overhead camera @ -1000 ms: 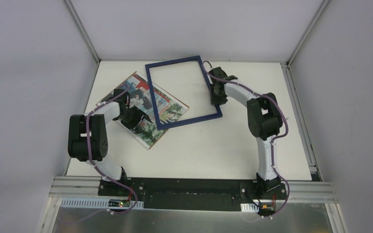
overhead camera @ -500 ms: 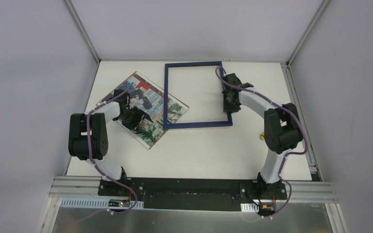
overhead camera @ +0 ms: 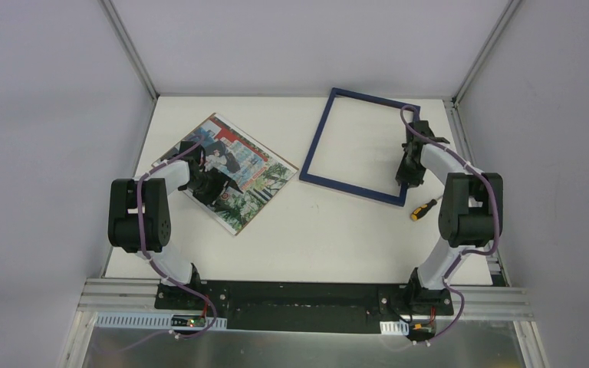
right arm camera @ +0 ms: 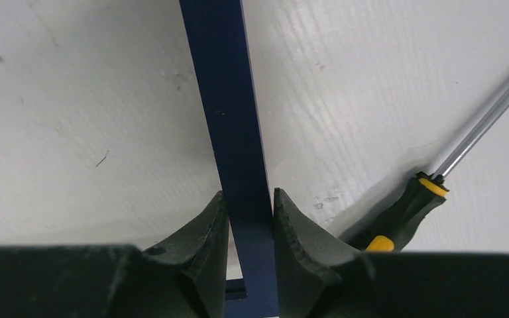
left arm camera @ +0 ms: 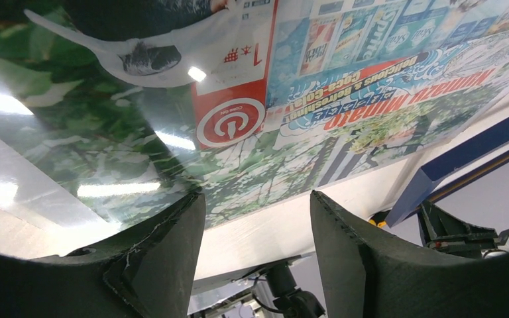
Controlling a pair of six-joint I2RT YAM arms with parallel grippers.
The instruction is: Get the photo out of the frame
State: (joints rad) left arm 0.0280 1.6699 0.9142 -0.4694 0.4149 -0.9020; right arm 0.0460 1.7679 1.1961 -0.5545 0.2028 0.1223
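Right pincer [right arm camera: 248,195] pinches the right rail of the frame [overhead camera: 352,191], upper right of the top view, beside a screwdriver [overhead camera: 423,208]. Left pincer [left arm camera: 258,205] is spread over the photo [overhead camera: 253,165], centre left, which lies clear of the frame. Removal looks complete. The next move calls for releasing the frame.

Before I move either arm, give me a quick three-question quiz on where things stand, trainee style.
1. True or false: the photo lies inside the frame.
2. The right gripper clamps: A) the photo, B) the frame's side rail, C) nothing.
3. Fill in: the left gripper has its jaws ___ above the photo.
Key: 1 false; 2 B; 3 open.
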